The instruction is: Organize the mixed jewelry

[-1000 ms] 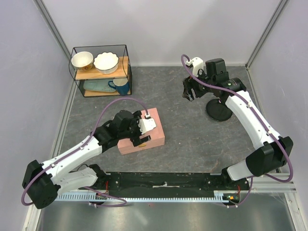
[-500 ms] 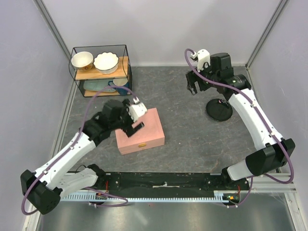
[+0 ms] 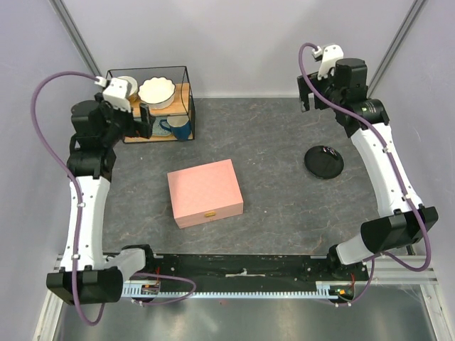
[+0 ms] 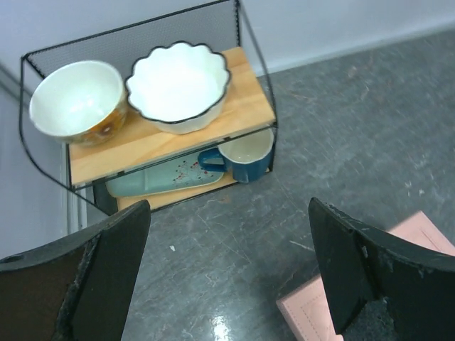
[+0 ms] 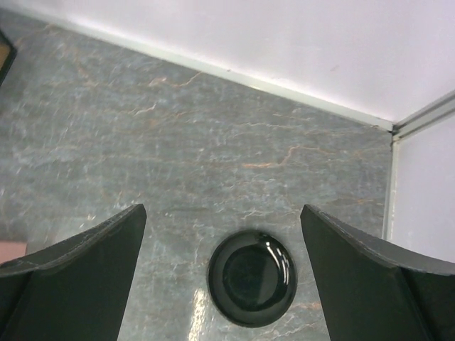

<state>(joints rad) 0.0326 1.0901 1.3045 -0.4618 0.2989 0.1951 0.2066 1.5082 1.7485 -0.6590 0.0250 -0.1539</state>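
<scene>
No chain or bead of the mixed jewelry can be made out in any view. Only a tiny speck shows on the far rim of the black disc stand, too small to tell. The closed pink box lies mid-table. My left gripper hangs open and empty high at the back left, beside the wire rack. In the left wrist view the left gripper faces the wire rack, with a corner of the pink box below. My right gripper is open and empty at the back right. In its wrist view the right gripper looks down on the black disc stand.
A black wire rack stands at the back left, with a cream bowl and a scalloped white bowl on its wooden shelf. Under the shelf are a blue mug and a pale green tray. Walls close in the back and both sides.
The left gripper rose off the pink box and swung back left to the rack. The right gripper pulled up and back right from beside the disc, its jaws spreading wider.
</scene>
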